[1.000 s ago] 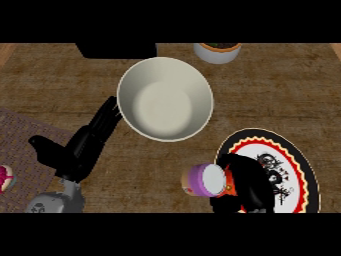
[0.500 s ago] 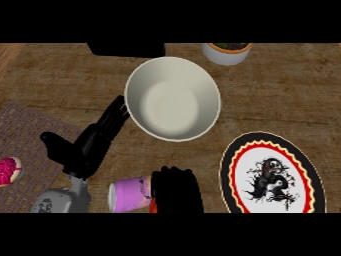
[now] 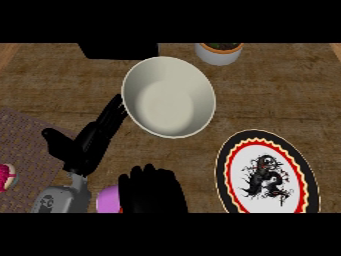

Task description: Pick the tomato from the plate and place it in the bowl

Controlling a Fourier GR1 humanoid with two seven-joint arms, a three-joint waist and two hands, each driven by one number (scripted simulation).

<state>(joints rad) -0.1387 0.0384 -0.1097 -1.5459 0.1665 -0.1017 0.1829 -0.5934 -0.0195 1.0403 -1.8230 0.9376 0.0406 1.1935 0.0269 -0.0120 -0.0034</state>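
Counter [image 3: 291, 95], tomato [image 3: 107, 200] in right robot hand [image 3: 152, 192]

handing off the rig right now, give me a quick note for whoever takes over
Left hand: open, fingers straight beside the bowl, at its left rim.
Right hand: curled on a pink cylindrical item, presumably the tomato, near the view's lower edge, left of the plate.
Done: item is off the plate, which shows only its pattern.
Left: carry it over the bowl, which holds nothing yet, and release.
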